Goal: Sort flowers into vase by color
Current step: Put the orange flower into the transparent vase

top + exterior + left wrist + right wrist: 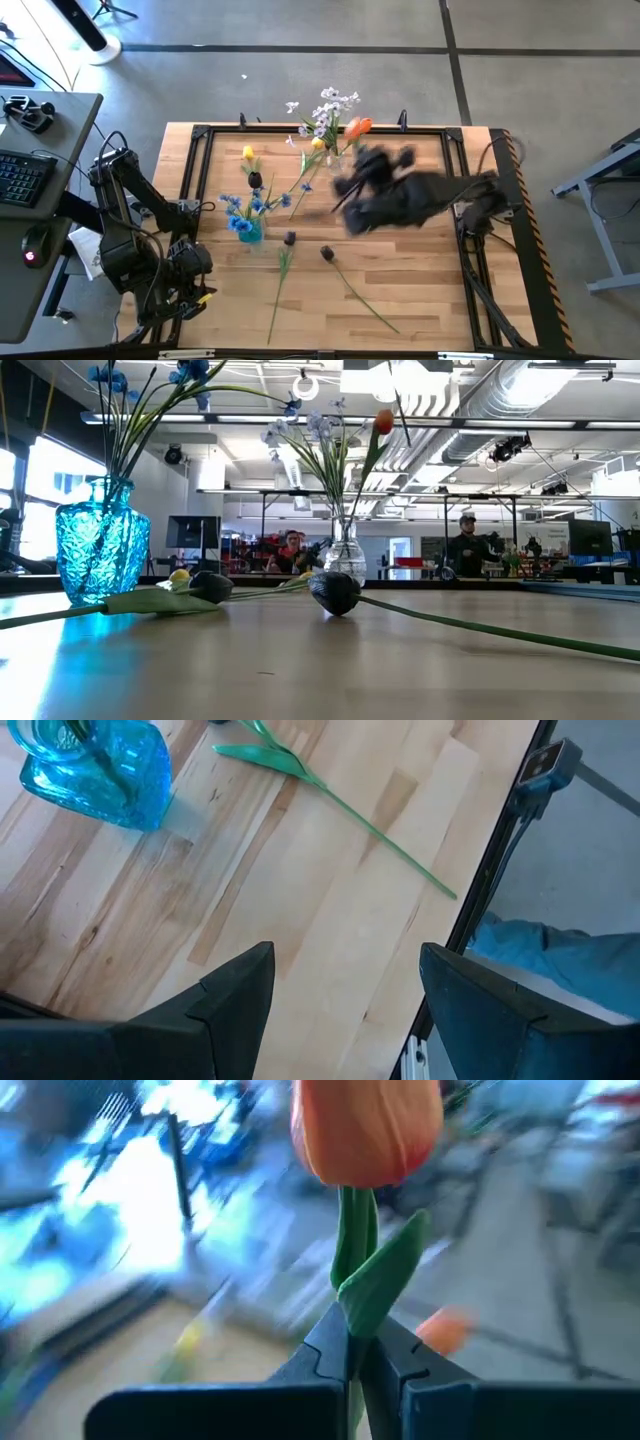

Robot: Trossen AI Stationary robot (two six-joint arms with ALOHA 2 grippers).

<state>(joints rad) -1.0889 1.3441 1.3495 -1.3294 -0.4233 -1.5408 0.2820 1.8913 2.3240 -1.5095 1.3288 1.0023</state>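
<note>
Left arm: parked at the table's near left corner. The left gripper (340, 995) hovers over bare wood, its jaws standing wide apart with nothing between them. Its wrist view shows the blue vase (95, 770) and one green stem (350, 815) lying flat on the boards beyond.

Left-centre of table: the blue vase (248, 228) stands upright and holds the small blue blossoms (243, 205). Just behind it a yellow tulip (248, 153) lies on the wood, with a dark head (255, 180) close by.

Centre: two dark purple tulips lie flat on the wood, apart from one another, one head (289, 238) near the blue vase with its stem running toward the front edge, the other head (327, 254) further right with its stem trailing toward the front right. In the low view the nearer dark head (335, 592) rests on the surface.

Rear centre: a clear glass vase (345, 558) stands upright and holds white-lilac sprigs (335, 105); an orange tulip (358, 127) shows at it.

Right: the right arm reaches in over the table's middle. The right gripper (362, 1350) is clamped on the stem of an orange-red tulip (365, 1130), jaws closed tight just below the leaf. The gripper is blurred in the high view.
</note>
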